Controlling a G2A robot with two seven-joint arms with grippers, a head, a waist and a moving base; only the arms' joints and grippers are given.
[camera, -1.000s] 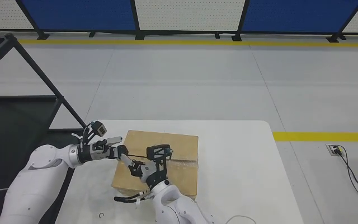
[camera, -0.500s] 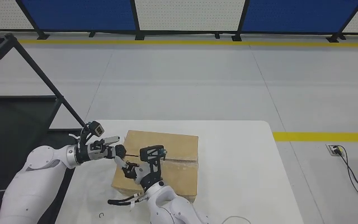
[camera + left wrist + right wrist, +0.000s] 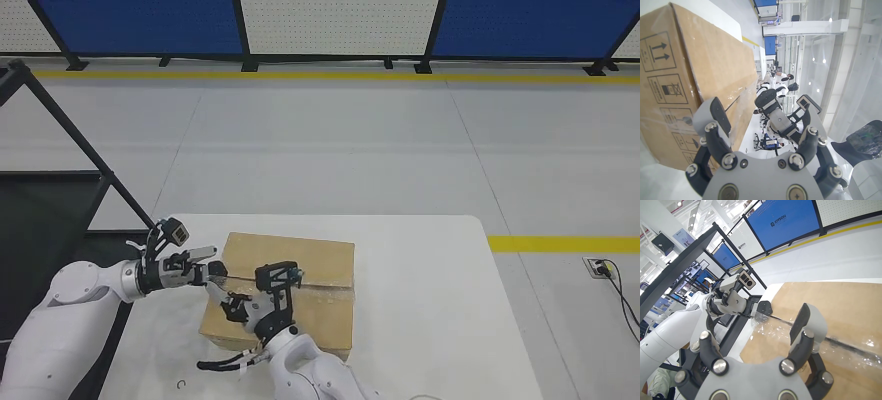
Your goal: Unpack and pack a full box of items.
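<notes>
1. Spanning the lower middle of the top view, the white table [image 3: 430,300] bears the task's thing on its left half.
2. The cardboard box [image 3: 310,262] lies shut, low and left of centre in that frame. Its flaps meet in a dark seam.
3. The left gripper [image 3: 212,270] sits at the box's left edge, at the seam's end, fingers spread and gripping nothing.
4. The right gripper [image 3: 238,305] hangs just below and right of it, over the box's lower-left part, also spread wide and empty.
5. Clear, crinkled tape [image 3: 772,330] covers the seam.
</notes>
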